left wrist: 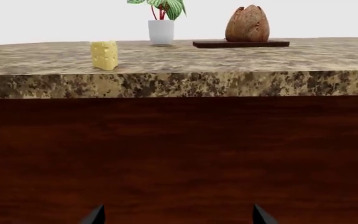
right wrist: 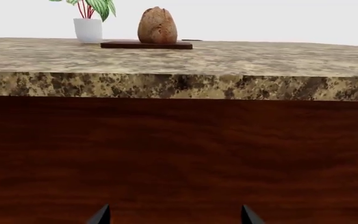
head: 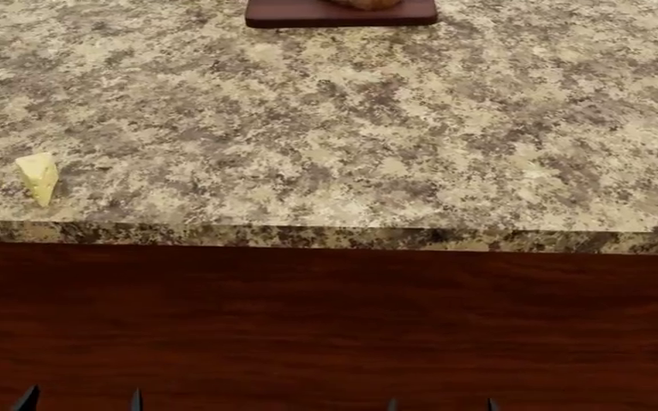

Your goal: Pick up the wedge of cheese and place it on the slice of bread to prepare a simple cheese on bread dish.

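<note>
Speckled brown-and-cream granite formed the top of the table [head: 421, 128], whose front was faced with dark reddish wood panelling [head: 329, 325], and a plain white background was seen behind it in both wrist views. The wedge of cheese [head: 38, 177] was seen standing near the front edge at the far left of the table, pale yellow with small holes in its faces, as was also shown in the left wrist view [left wrist: 104, 55]. The slice of bread [left wrist: 247, 24], a rounded golden-brown crusty piece, was set upright on a dark wooden board [left wrist: 241, 44] at the far side of the table, well apart from the cheese. Only the near edge of that board [head: 341, 13] was caught at the top of the head view. A white pot holding a green striped plant [left wrist: 161, 31] was placed just left of the board, near the back. The left gripper [head: 81, 400] was held low in front of the panelling, below the table edge, with its two dark fingertips set well apart and nothing between them. The right gripper [head: 440, 404] was held likewise, spread wide and empty, to the right of the left one.
</note>
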Tool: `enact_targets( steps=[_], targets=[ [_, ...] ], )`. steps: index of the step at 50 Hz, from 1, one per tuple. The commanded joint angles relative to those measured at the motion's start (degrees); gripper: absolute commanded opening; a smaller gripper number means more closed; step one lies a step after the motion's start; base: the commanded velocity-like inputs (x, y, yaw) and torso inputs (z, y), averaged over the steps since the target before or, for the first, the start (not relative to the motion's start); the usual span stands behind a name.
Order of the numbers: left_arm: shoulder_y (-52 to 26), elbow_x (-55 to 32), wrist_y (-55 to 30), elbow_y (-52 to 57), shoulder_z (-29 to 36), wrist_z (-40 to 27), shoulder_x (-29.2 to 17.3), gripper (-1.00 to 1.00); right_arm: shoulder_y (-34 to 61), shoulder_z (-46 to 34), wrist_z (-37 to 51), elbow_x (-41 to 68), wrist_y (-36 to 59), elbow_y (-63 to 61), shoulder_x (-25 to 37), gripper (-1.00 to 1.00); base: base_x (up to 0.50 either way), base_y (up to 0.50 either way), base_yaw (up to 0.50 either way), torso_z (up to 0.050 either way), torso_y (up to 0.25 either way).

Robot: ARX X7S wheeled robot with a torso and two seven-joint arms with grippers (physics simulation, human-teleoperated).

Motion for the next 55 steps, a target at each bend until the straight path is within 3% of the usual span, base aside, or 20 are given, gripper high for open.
enact_targets(
  steps=[1, 7, 11, 23, 28, 30, 34, 37, 39, 40, 49, 51, 52, 55],
  targets=[
    [-0.2, 0.5, 1.6, -0.7, 0.9, -1.9, -0.4, 1.0, -0.2, -0.7, 0.5, 1.0, -0.1, -0.7, 1.0, 1.0, 0.0, 0.0, 0.0, 0.05, 0.0],
    [0.4, -0.8, 0.5, 1.6, 1.5, -1.2, -1.2, 1.0, 0.7, -1.0, 1.3, 1.1, 1.9, -1.6, 1.4, 1.0, 0.0, 0.0, 0.0, 0.05, 0.0],
    [-0.2, -1.1, -6.6, 9.4, 1.7, -1.9, -2.2, 1.0, 1.8, -1.8, 2.5, 0.0, 8.5, -8.2, 2.2, 1.0, 0.0, 0.0, 0.0, 0.05, 0.0],
    [-11.4, -2.8, -42.0, 40.1, 1.5, -5.6, -5.1, 1.0, 11.4, -4.4, 6.1, -3.7, 34.0, -29.9, 4.1, 1.0, 0.0, 0.0, 0.0, 0.05, 0.0],
    [-23.1, -4.7, -62.7, 51.5, -0.9, -6.9, -4.7, 1.0, 18.9, -6.2, 6.6, -5.3, 47.5, -38.4, 3.3, 1.0, 0.0, 0.0, 0.0, 0.05, 0.0],
    [-31.5, -6.4, -74.6, 55.4, -2.9, -6.7, -3.9, 1.0, 23.8, -5.1, 5.3, -4.0, 54.8, -41.8, 2.6, 1.0, 0.0, 0.0, 0.0, 0.05, 0.0],
    [-46.3, -9.6, -90.6, 57.1, -5.5, -7.8, -3.3, 1.0, 34.3, -2.1, 3.4, -0.9, 68.1, -45.2, 0.4, 1.0, 0.0, 0.0, 0.0, 0.05, 0.0],
    [-47.8, -23.9, -90.6, 56.2, -7.7, -19.0, -6.3, 1.0, 36.5, -0.8, 3.1, -0.1, 69.5, -44.2, -0.7, 1.0, 0.0, 0.0, 0.0, 0.05, 0.0],
    [-35.7, -20.4, -78.3, 54.2, -2.9, -18.6, -9.8, 1.0, 29.4, -2.0, 3.1, -0.8, 58.0, -39.2, 0.5, 1.0, 0.0, 0.0, 0.0, 0.05, 0.0],
    [-35.3, -20.1, -75.3, 53.7, -2.6, -18.5, -10.1, 1.0, 29.3, -2.0, 3.1, -0.8, 57.7, -39.0, 0.5, 1.0, 0.0, 0.0, 0.0, 0.05, 0.0],
    [-35.2, -20.4, -75.1, 53.6, -2.5, -18.8, -10.2, 1.0, 29.3, -2.1, 3.6, -0.3, 57.6, -39.0, 0.8, 1.0, 0.0, 0.0, 0.0, 0.05, 0.0],
    [-36.2, -18.3, -75.1, 53.1, 0.7, -20.6, -12.1, 1.0, 29.5, -2.5, 3.9, 0.1, 57.9, -39.7, 0.1, 1.0, 0.0, 0.0, 0.0, 0.047, 0.0],
    [-35.8, -20.0, -75.7, 52.6, -1.9, -19.4, -10.6, 1.0, 29.4, -2.4, 3.8, 0.5, 57.7, -40.0, 0.0, 1.0, 0.0, 0.0, 0.0, 0.0, 0.0],
    [-36.4, -20.2, -75.6, 52.3, -1.3, -19.4, -10.3, 1.0, 29.4, -4.5, 4.5, -0.5, 59.0, -41.6, 0.7, 1.0, 0.0, 0.0, 0.0, 0.0, 0.0]
  ],
)
